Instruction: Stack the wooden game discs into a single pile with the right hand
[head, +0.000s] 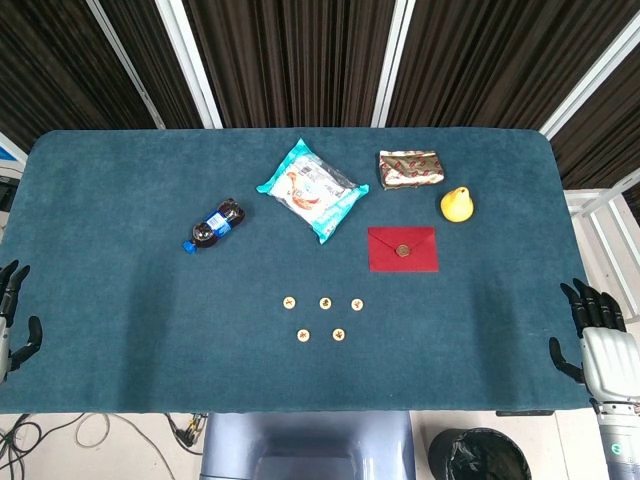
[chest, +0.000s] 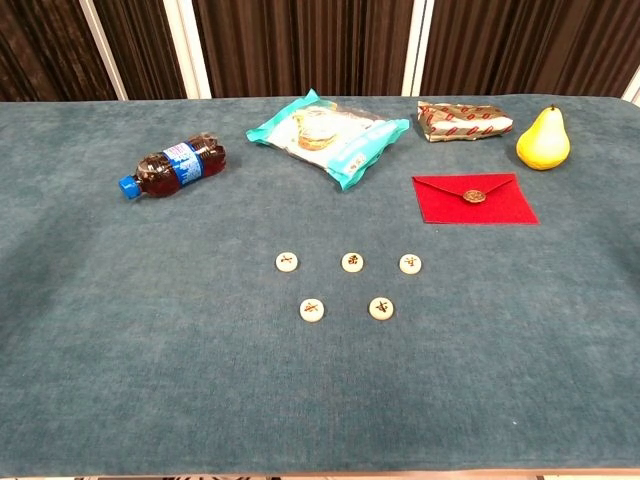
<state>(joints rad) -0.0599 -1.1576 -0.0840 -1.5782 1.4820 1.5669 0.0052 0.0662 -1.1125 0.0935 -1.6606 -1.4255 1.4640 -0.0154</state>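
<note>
- Head view: five wooden game discs lie flat and apart on the blue table, three in a back row and two in a front row. Both rows run left to right. No disc rests on another.
- Each disc is round and pale wood with a small dark mark at its centre; being round, none shows a long axis.
- The right hand sits at the table's right front edge, fingers spread and holding nothing. The discs lie well to its left, well apart from it.
- The left hand sits at the left edge, fingers apart, empty, well apart from the discs.
- Chest view: neither hand shows. The discs lie face up, cream-coloured with dark marks too small to read.
- Behind them lie a bottle on its side, a snack bag, a wrapped packet, a red envelope and a yellow pear.
</note>
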